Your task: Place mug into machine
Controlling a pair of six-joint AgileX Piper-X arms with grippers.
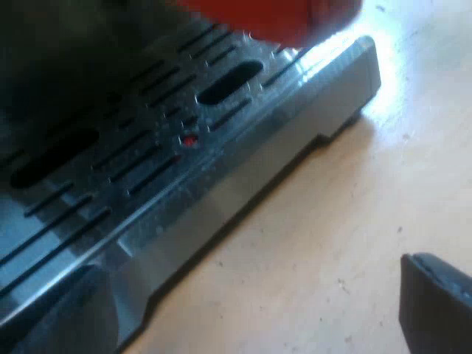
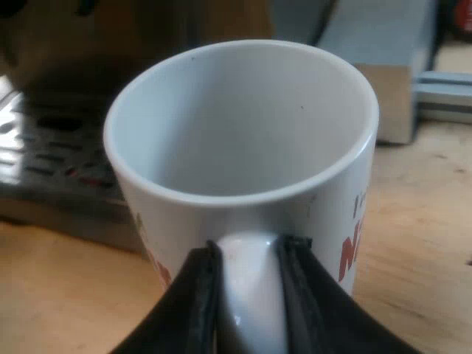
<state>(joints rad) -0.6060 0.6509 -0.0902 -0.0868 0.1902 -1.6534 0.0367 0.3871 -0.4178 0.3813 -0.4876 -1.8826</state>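
Note:
A white mug with red lettering hangs upright and empty, my right gripper shut on its handle. Just beyond the mug lies the espresso machine's slotted metal drip tray. My left gripper is open, low over the wooden table at the drip tray's outer edge; one dark finger shows over the bare wood. Over the tray's far part hangs a blurred red shape, apparently the holder handle's red end.
Light wooden table runs along the tray's outer edge. Past the mug stand a grey metal block and a grey rail on the wood. The dark machine body rises behind the tray.

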